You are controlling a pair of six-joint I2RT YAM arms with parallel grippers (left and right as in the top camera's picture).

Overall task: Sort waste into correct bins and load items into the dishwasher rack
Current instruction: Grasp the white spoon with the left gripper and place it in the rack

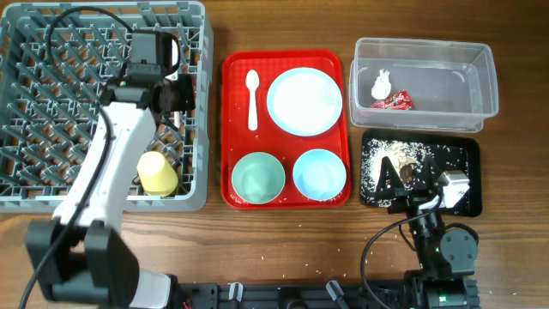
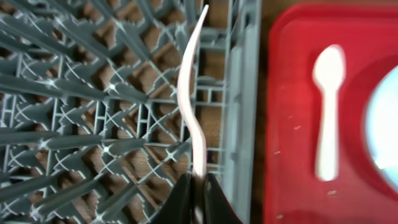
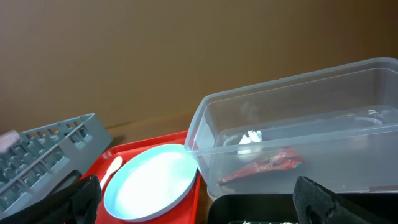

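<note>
My left gripper (image 2: 198, 184) is shut on the white fork (image 2: 192, 93) and holds it over the grey dishwasher rack (image 2: 93, 106) near the rack's right wall; in the overhead view this gripper (image 1: 177, 93) is above the rack (image 1: 51, 94). The yellow cup (image 1: 157, 172) lies in the rack. The white spoon (image 1: 252, 99), white plate (image 1: 304, 100), green bowl (image 1: 258, 178) and blue bowl (image 1: 319, 172) sit on the red tray (image 1: 236, 69). The napkin (image 1: 381, 83) and red wrapper (image 1: 392, 101) lie in the clear tub (image 1: 480, 60). Rice scraps (image 1: 377, 167) lie in the black tray (image 1: 467, 154). My right gripper (image 1: 403, 178) is open and empty over it.
In the right wrist view the plate (image 3: 152, 186), the spoon (image 3: 114, 167) and the tub (image 3: 348, 93) with the wrapper (image 3: 261, 167) and napkin (image 3: 250, 137) lie ahead, with the rack (image 3: 43, 155) at far left. Loose rice grains dot the table's front edge.
</note>
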